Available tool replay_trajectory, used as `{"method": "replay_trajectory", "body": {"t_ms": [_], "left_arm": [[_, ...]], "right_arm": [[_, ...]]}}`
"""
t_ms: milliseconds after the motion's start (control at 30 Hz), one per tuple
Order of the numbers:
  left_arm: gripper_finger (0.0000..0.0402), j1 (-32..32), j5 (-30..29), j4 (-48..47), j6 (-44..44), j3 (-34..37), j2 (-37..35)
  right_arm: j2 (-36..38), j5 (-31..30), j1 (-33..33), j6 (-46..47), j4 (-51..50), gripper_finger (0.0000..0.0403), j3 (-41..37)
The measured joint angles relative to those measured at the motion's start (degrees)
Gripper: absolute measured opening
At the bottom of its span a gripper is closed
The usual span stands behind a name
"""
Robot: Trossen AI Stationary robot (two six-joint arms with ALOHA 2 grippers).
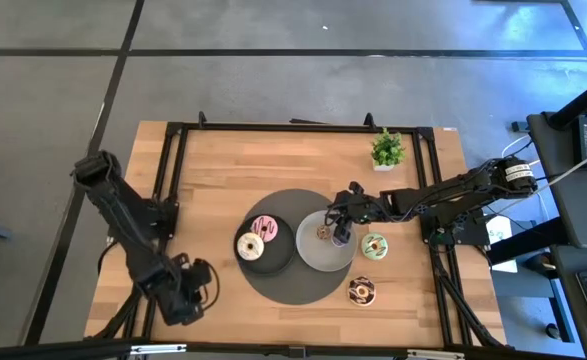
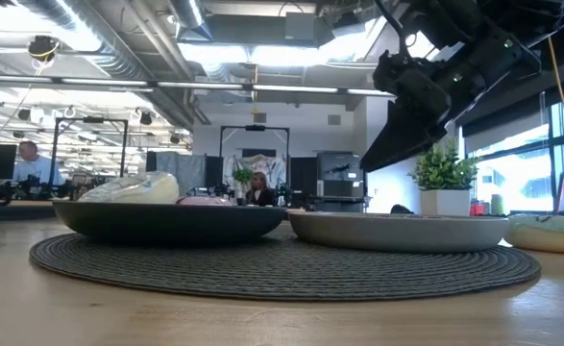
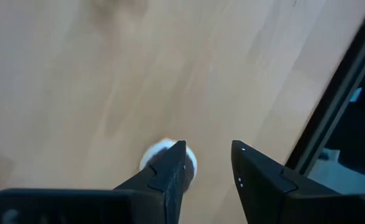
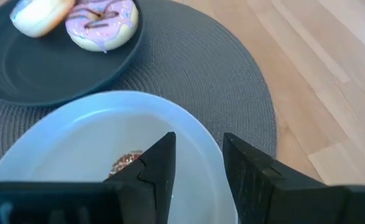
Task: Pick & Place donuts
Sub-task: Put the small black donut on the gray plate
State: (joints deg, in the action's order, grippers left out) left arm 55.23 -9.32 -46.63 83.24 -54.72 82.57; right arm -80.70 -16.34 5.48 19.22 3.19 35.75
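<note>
Donuts lie in 4 spots on the wooden tabletop. 2 sit touching on the dark plate: a pink-iced one with brown drizzle and a cream one just beside it, both also seen in the right wrist view at and. A tiny sprinkled donut rests on the grey plate, which touches the dark plate; both plates stand on a round woven mat. A green-white donut lies on bare wood just beside the grey plate, and a chocolate donut with sprinkles lies near the mat's edge.

The right claw hangs over the grey plate, well above the tiny donut; its fingers stand apart and hold nothing. From the low view it looks clear of the plate, though the angle makes this hard to judge.

The left claw waits at the tabletop's near left corner, fingers apart, above bare wood with a small white round object under 1 fingertip. A potted plant stands near the far right edge.
</note>
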Motion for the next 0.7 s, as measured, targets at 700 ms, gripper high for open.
{"method": "replay_trajectory", "body": {"t_ms": [700], "left_arm": [[0.0121, 2.5, 0.5, 1.7, 0.6, 0.0, 3.7]], "right_arm": [[0.0, 0.0, 0.0, 0.2, 2.9, 0.0135, 0.0]]}}
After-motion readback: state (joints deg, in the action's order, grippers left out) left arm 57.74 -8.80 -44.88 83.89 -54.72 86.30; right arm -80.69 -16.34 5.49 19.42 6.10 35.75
